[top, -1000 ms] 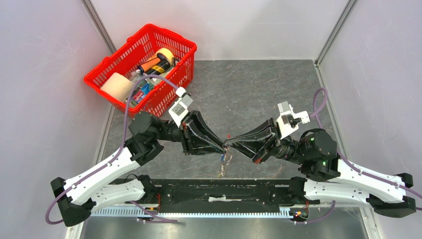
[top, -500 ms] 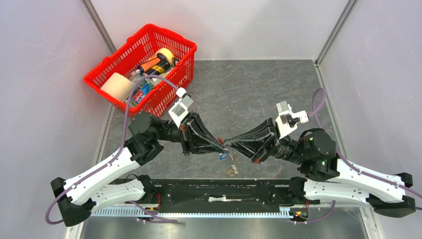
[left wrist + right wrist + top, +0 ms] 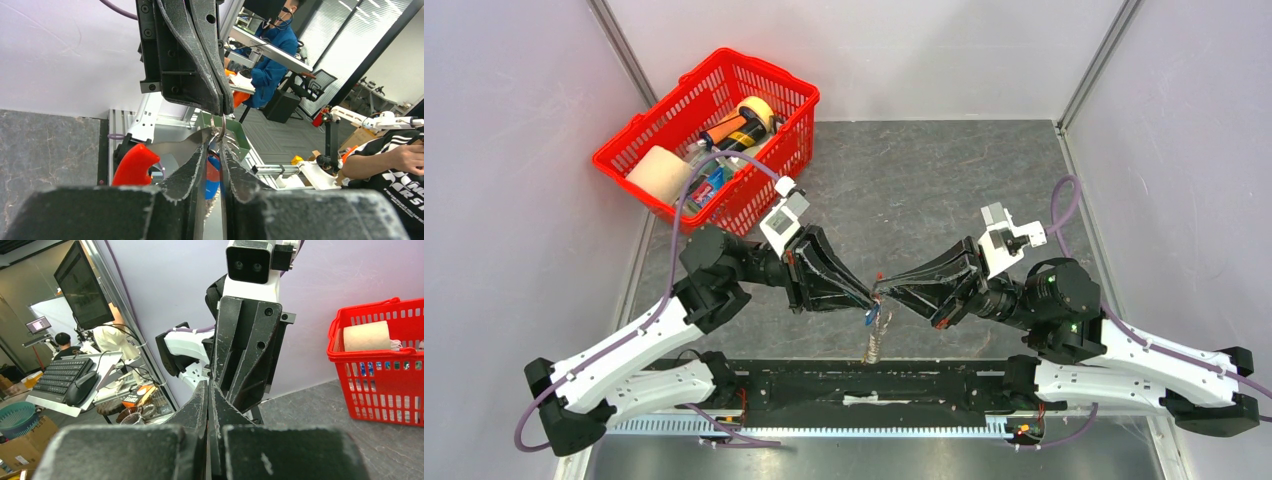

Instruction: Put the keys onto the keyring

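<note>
Keyring (image 3: 876,338) dangles from pinching right fingers (image 3: 906,289) — left fingers (image 3: 846,284) narrow, grip unclear — basket (image 3: 769,170) beyond.

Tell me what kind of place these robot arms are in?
Most likely a robotics lab inside an office. The grey table is fenced by pale panels, and the wrist cameras show a monitor, a keyboard and a person in blue.
</note>
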You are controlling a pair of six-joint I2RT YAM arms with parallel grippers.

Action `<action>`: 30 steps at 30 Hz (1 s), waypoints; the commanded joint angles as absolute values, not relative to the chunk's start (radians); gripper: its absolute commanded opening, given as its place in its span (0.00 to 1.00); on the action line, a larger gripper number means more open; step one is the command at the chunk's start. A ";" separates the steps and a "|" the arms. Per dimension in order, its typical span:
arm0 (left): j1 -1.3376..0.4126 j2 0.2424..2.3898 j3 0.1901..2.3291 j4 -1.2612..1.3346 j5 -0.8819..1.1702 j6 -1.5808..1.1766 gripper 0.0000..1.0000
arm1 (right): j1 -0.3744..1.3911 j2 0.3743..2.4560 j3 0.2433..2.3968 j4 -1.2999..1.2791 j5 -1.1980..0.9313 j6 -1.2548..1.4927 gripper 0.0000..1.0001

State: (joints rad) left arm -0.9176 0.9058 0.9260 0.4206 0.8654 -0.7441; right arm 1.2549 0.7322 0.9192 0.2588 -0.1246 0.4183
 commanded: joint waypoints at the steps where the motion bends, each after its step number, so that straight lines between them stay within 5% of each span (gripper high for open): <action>1: -0.914 0.885 0.940 0.422 0.863 -0.749 0.24 | 1.261 0.718 0.952 0.346 -0.123 0.426 0.00; 9: -0.914 0.865 0.969 0.378 0.830 -0.710 0.35 | 1.261 0.711 0.943 0.334 -0.096 0.431 0.00; 30: -0.914 0.873 0.995 0.428 0.779 -0.704 0.36 | 1.261 0.718 0.907 0.359 -0.063 0.472 0.00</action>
